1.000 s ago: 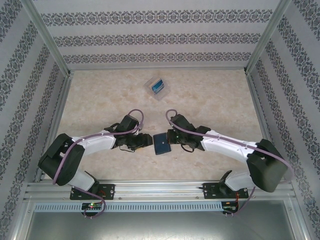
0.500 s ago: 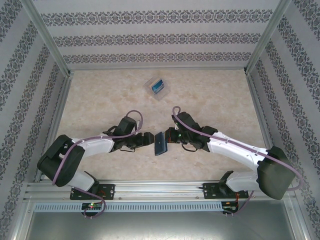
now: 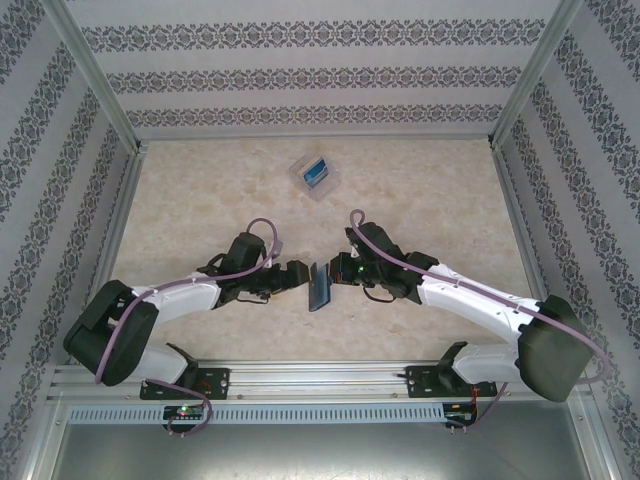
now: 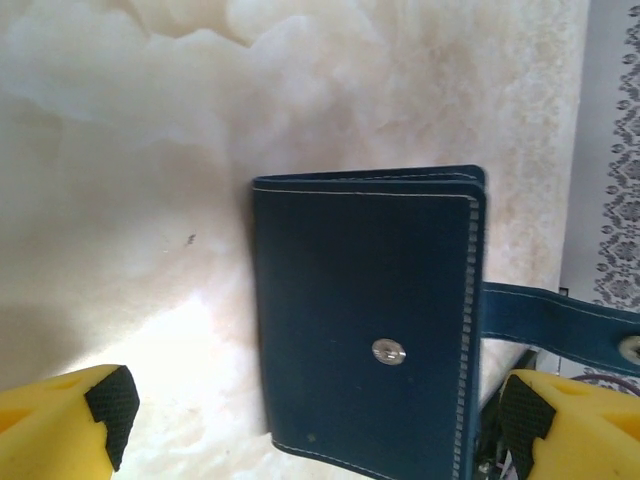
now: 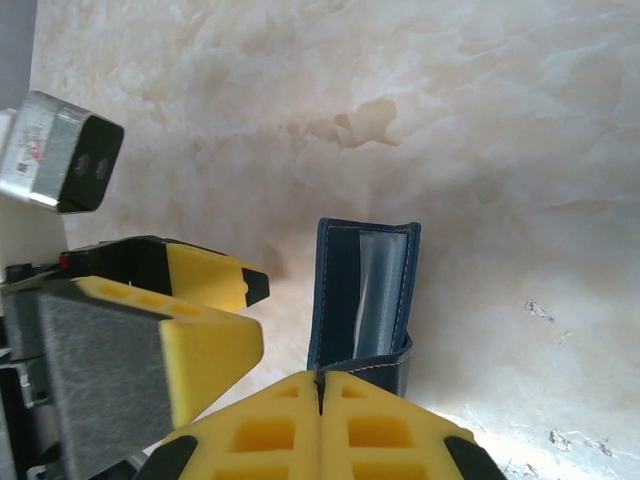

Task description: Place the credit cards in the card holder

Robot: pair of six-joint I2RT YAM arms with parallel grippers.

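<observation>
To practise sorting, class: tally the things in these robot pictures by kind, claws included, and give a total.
Wallet: 1
Clear case: 1
Blue card: 1
Claws: 2, left claw and right claw
Total: 5

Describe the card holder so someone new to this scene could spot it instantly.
Start at the marble-look table and go to the middle of its near side. The card holder is there, pinched by the right end effector. It is dark navy with a silver snap, unlike the clear plastic case farther back.
</observation>
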